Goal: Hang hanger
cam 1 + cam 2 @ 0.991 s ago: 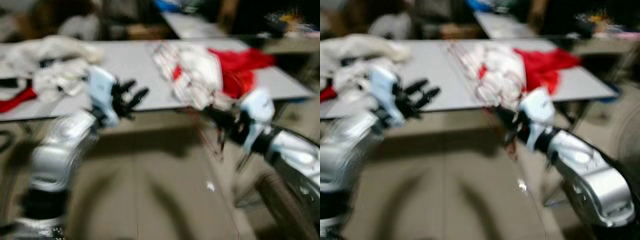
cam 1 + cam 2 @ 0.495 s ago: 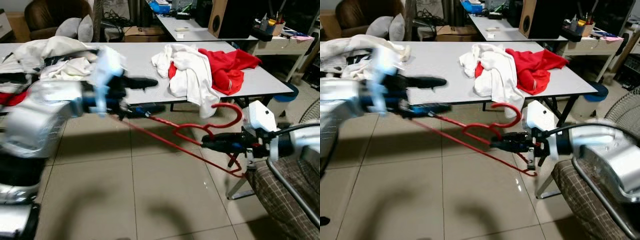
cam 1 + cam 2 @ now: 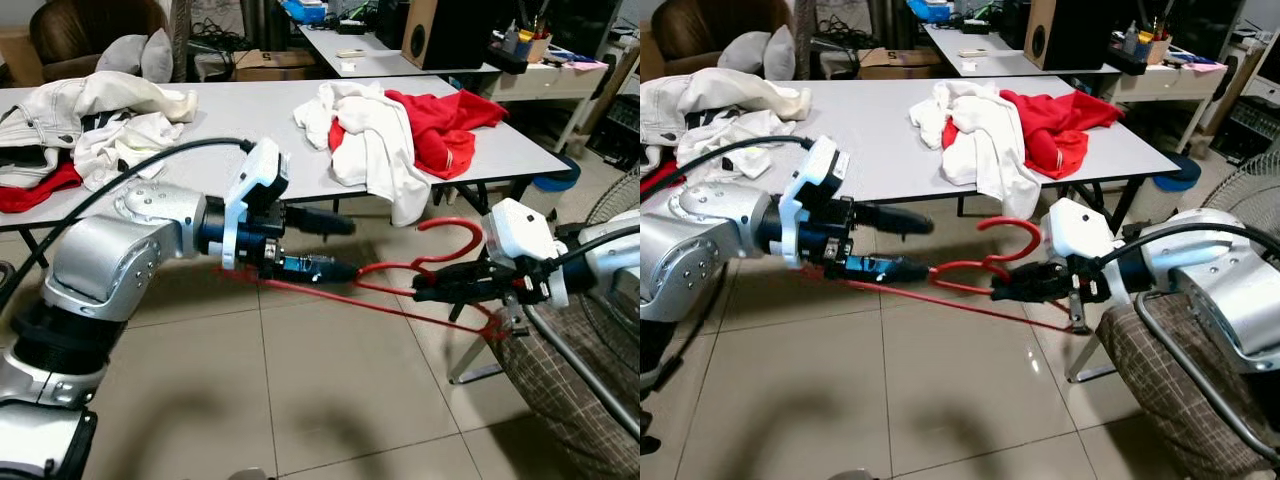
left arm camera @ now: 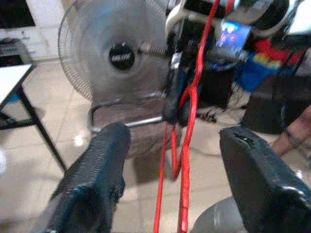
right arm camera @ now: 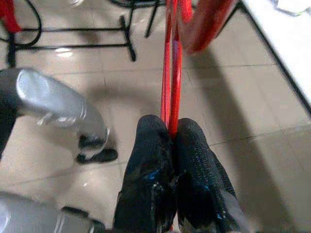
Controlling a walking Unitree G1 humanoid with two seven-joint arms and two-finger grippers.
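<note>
In the head views, over the tiled floor [image 3: 330,400] just near of the grey tabletop [image 3: 250,115], you've got the red hanger [image 3: 400,290] held low between both arms, hook [image 3: 462,232] curling up near the right end effector [image 3: 425,293]. Right end effector fingers are pinched together on the hanger wire just below the hook. Left end effector [image 3: 335,245] sits at the hanger's left end: fingers spread wide, upper one above the wire, lower one level with it; you can't tell from here if the lower finger touches it. On the tabletop: white and red clothes pile [image 3: 400,135] on the right, a second white pile with a red piece [image 3: 90,135] on the far left. Chair with checked fabric [image 3: 1180,390] at near right under the right arm, fan grille [image 3: 615,200] at the right edge.

Left wrist view: both black fingers [image 4: 97,179] stand well apart, the red wire [image 4: 187,145] running through the gap between them without touching either. Beyond it you see the right end effector closed on the wire, a standing fan [image 4: 119,56] and the chair frame behind.

Right wrist view: the two fingertips [image 5: 150,155] are pressed tight together with the red wire [image 5: 171,73] clamped between them, wire running away over the floor; the silver legs of the robot's base are off to the side.
</note>
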